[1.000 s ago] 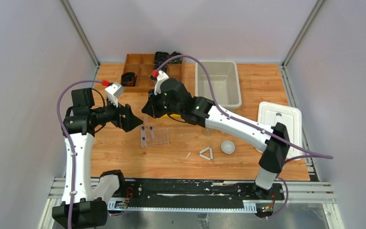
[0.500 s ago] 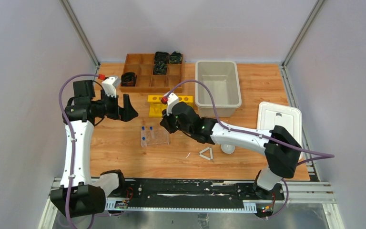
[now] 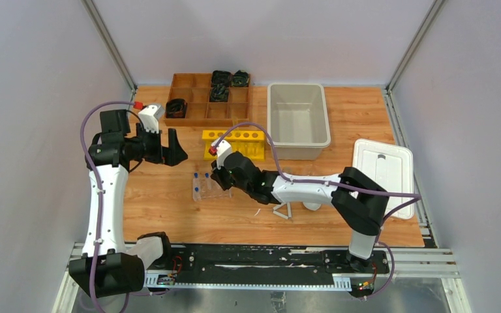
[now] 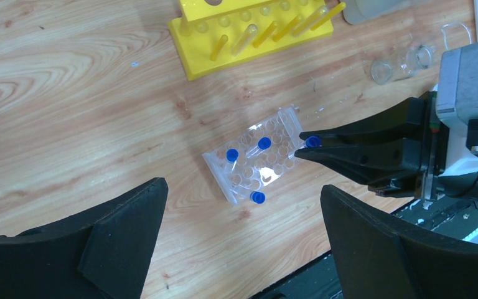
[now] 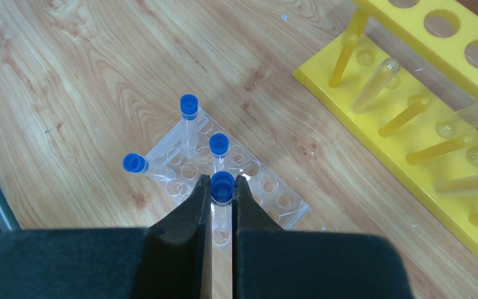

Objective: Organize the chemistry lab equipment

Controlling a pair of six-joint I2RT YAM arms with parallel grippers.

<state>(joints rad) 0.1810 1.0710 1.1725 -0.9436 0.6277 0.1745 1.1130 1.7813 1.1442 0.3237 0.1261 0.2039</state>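
My right gripper [image 5: 223, 187] pinches a blue-capped tube [image 5: 222, 182] by its cap, jaws nearly together, upright over the right part of the clear rack [image 5: 272, 200]. I can't tell whether it's seated. Three more tubes [image 5: 218, 144] sit in the rack. The yellow rack [image 5: 411, 134] lies beyond it. My left gripper [image 3: 168, 149], left of the clear rack, gapes empty.

Four blue-capped tubes [image 5: 188, 106], one clear rack [image 5: 267, 187], one yellow rack [image 3: 238, 136], one white triangle [image 3: 282, 214], one grey bin [image 3: 298, 86]
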